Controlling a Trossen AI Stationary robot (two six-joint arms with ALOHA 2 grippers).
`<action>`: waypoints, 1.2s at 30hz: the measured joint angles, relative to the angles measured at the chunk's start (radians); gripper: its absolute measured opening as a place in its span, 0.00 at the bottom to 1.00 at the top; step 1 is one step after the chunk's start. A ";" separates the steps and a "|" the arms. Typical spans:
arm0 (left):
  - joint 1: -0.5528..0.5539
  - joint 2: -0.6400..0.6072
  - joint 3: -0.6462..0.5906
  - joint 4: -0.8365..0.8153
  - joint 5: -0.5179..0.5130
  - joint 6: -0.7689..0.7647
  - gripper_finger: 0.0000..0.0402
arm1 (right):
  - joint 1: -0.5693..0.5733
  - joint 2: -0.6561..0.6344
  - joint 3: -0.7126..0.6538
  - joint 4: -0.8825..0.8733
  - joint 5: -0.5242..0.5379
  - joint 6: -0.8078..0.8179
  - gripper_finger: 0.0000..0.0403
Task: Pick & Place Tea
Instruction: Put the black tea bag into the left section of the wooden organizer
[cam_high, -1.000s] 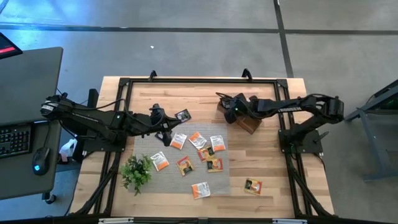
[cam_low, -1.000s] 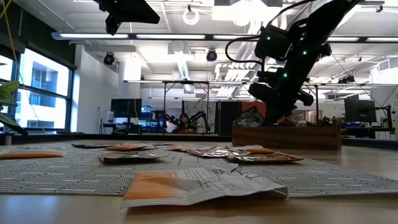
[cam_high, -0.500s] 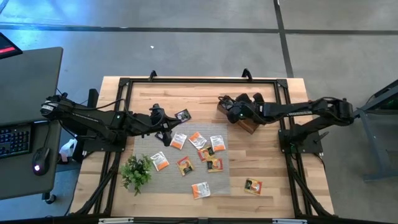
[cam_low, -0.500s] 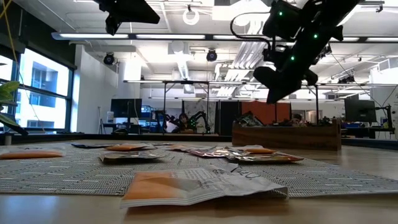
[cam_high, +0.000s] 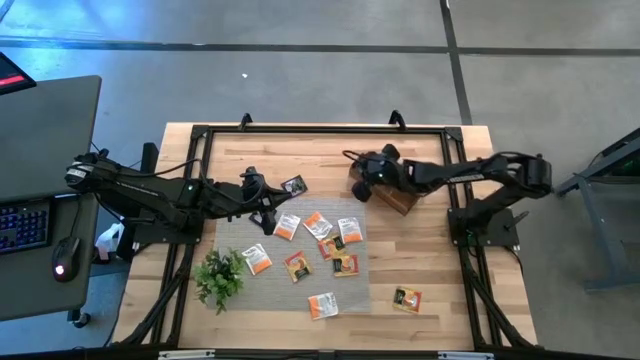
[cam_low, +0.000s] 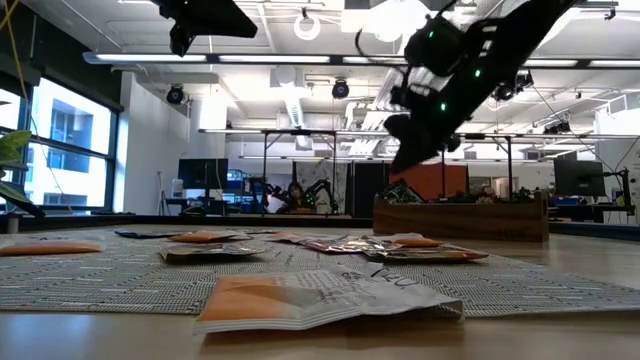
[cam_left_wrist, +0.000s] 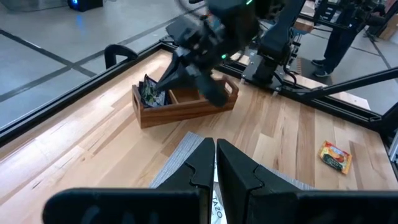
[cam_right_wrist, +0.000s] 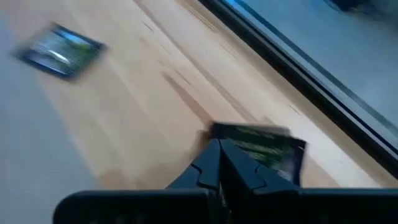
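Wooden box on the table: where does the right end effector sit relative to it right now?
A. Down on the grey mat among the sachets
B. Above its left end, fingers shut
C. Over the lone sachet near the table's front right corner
B. In the high view the right end effector hangs over the left end of the wooden box, fingers closed together.

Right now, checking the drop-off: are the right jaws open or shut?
Shut: in the right wrist view the right gripper has its fingers pressed together, nothing between them.
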 joint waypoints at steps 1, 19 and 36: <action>0.000 0.000 0.000 0.000 0.000 0.000 0.04 | -0.012 0.016 0.000 0.000 0.006 -0.004 0.01; 0.000 0.000 0.000 -0.002 -0.001 0.003 0.04 | -0.046 0.001 -0.001 -0.184 0.091 0.091 0.01; 0.000 0.000 0.000 -0.002 -0.001 0.003 0.04 | -0.047 0.011 -0.001 -0.232 0.105 0.099 0.00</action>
